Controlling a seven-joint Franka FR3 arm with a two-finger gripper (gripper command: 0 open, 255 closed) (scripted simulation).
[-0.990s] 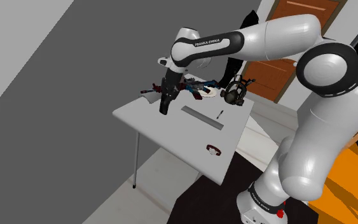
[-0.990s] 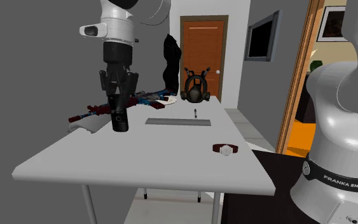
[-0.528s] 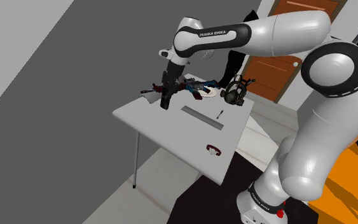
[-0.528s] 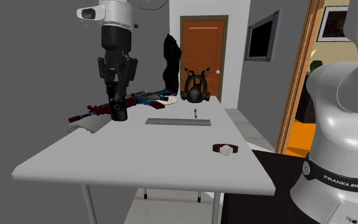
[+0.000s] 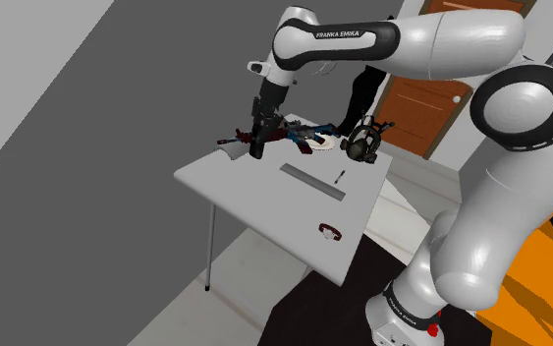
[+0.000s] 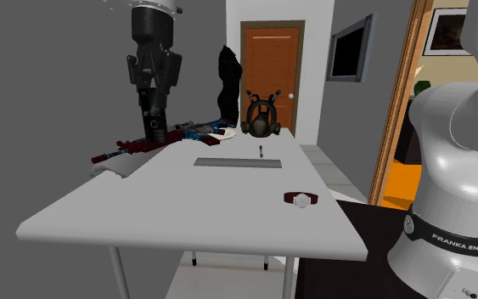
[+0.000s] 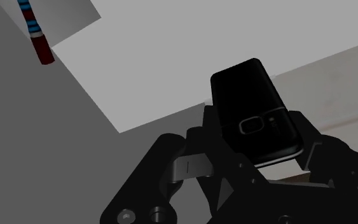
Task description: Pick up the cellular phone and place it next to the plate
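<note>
The end effector (image 6: 154, 110) is closed on the phone (image 6: 155, 129), which hangs upright, clear of the surface, above the cluttered far end of the desk (image 6: 186, 204). Carry it level toward the plate (image 6: 226, 133), which appears to lie under clutter beside the mask (image 6: 261, 117); its rim is hard to trace. Lower onto bare desk just beside the plate, then release. The wrist view shows the phone's back and the grip on its lower end; the exterior views show clearance above the desk.
</note>
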